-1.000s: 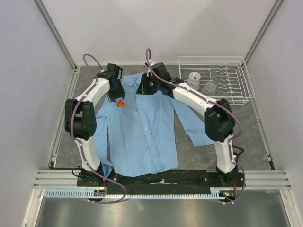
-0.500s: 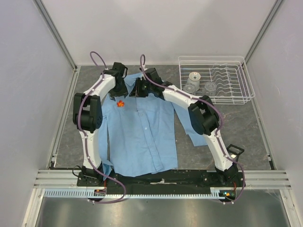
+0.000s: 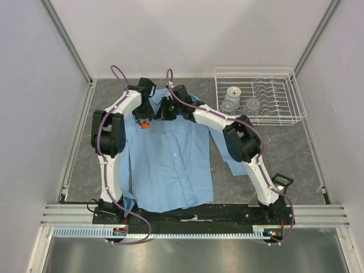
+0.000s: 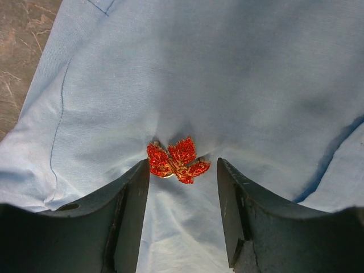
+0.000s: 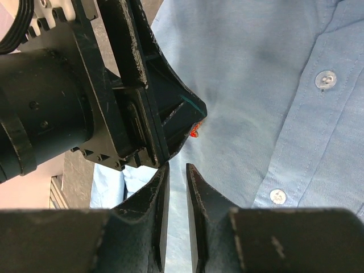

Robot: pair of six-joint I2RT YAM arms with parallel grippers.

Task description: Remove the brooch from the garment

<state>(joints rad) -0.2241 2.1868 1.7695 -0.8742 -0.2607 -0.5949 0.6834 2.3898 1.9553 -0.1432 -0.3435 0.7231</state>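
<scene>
The garment [image 3: 170, 159], a light blue button-up shirt, lies flat on the table. The brooch [image 3: 145, 123], an orange-red leaf-like pin, sits on the shirt's upper right chest. My left gripper [image 3: 145, 115] is open right over it. In the left wrist view the brooch [image 4: 177, 161] lies between the tips of my left gripper [image 4: 182, 166], with neither finger clearly touching it. My right gripper [image 3: 165, 111] is just right of the brooch, low over the shirt. In the right wrist view my right gripper [image 5: 177, 168] has its jaws drawn to a narrow slit, empty, beside the left gripper's body [image 5: 114, 85]. A sliver of the brooch [image 5: 195, 131] shows there.
A white wire dish rack [image 3: 296, 111] stands at the back right with a small white jar [image 3: 232, 94] and a clear glass [image 3: 252, 104] in it. The shirt's left sleeve [image 3: 236, 159] lies out under the right arm. Grey walls close in on both sides.
Both grippers have closed in on the brooch: the left moved down over it, the right moved left from the collar to beside it.
</scene>
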